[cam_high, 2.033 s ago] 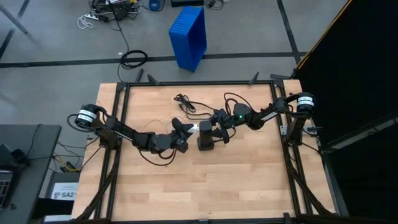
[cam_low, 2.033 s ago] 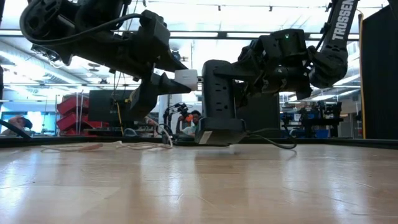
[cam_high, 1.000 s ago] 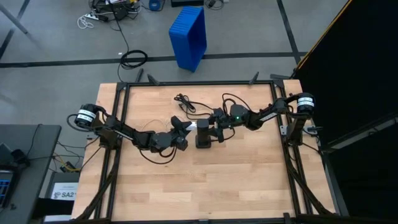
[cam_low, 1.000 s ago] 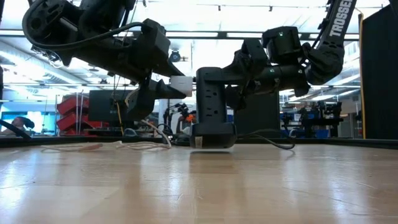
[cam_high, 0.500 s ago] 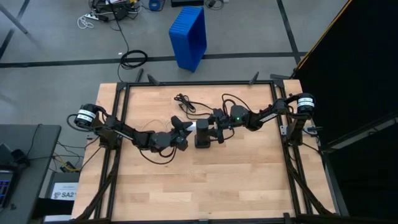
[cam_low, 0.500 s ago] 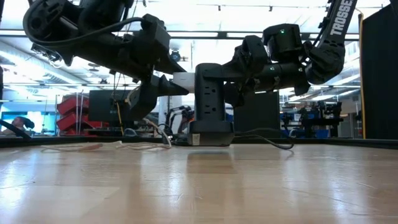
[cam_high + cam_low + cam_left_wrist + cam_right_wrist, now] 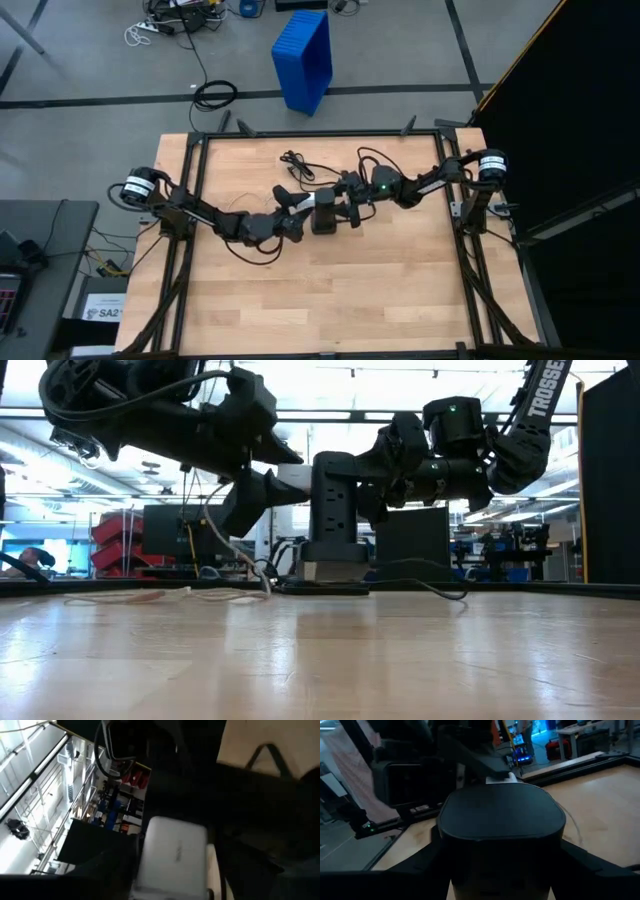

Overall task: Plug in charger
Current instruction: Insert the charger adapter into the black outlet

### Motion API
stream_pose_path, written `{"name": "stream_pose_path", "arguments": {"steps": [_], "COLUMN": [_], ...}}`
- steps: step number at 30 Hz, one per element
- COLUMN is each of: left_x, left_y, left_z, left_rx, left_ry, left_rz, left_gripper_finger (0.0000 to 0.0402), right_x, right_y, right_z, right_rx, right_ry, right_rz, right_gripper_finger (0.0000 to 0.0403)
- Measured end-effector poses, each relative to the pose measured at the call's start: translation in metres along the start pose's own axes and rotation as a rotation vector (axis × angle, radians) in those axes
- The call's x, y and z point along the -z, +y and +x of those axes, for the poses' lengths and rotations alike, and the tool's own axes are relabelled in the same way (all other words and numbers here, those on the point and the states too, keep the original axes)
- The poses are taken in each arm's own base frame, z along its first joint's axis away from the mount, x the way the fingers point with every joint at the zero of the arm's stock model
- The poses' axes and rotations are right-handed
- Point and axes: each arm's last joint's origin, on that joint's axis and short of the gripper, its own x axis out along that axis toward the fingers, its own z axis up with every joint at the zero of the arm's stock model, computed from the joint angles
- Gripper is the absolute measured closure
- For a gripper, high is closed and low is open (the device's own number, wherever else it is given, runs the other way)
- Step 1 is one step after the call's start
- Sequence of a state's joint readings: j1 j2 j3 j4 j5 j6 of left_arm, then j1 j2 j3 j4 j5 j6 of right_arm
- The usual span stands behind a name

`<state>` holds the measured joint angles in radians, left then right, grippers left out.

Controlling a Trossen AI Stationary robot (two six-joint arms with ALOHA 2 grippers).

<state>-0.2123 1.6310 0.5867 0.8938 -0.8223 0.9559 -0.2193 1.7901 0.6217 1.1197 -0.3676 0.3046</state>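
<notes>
High view: the 2 arms meet near the middle of the wooden table (image 7: 330, 290). The right gripper (image 7: 345, 211) reaches in from the right and its jaws grip the black power strip (image 7: 325, 212), which is upright. The left gripper (image 7: 296, 213) comes in from the left, with the white charger (image 7: 304, 204) lying against the strip's left face. A thin black cable (image 7: 297, 165) lies coiled behind them on the table. Low view: the power strip (image 7: 335, 510) is held upright above the table (image 7: 320, 660), its outlet face turned toward the camera; the charger (image 7: 292, 478) sits flush against the upper part of the strip's side, with the left gripper (image 7: 262, 485) just behind it (whether its jaws press the charger cannot be told here). The right gripper (image 7: 385, 465) clasps the strip from the opposite side. Left wrist view: the charger (image 7: 172, 852) lies between the 2 dark fingers (image 7: 117, 870), which stand apart from its sides, so these jaws are parted and grip nothing. Right wrist view: the strip's rounded top (image 7: 501, 812) fills the space between that arm's jaws, and the charger (image 7: 501, 778) shows just beyond it.
</notes>
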Motion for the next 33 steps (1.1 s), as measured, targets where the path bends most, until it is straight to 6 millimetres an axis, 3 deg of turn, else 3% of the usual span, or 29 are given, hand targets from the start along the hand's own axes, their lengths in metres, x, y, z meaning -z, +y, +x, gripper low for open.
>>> {"name": "stream_pose_path", "arguments": {"steps": [7,13,17,24,33], "left_x": [-0.001,-0.005,0.008,0.036,0.04], "left_y": [0.0,0.011,0.024,0.042,0.044], "left_z": [-0.003,-0.012,-0.02,-0.036,-0.038], "left_rx": [-0.011,0.024,0.033,0.091,0.102], "left_ry": [0.006,-0.087,-0.112,-0.228,-0.253], "left_rz": [-0.047,-0.191,-0.29,-0.543,-0.569], "left_gripper_finger": [0.0134,0.0163,0.0185,0.0215,0.024], "right_x": [0.001,0.003,0.006,0.012,0.015], "right_y": [-0.007,-0.006,-0.004,-0.006,-0.008], "right_z": [-0.003,-0.003,-0.002,-0.003,-0.007], "right_rx": [0.013,0.0,-0.007,0.03,0.104], "right_ry": [0.029,0.041,0.066,0.125,0.128], "right_rz": [-0.091,-0.267,-0.327,-0.309,-0.248], "right_gripper_finger": [0.0176,0.0176,0.0176,0.0176,0.0176]}}
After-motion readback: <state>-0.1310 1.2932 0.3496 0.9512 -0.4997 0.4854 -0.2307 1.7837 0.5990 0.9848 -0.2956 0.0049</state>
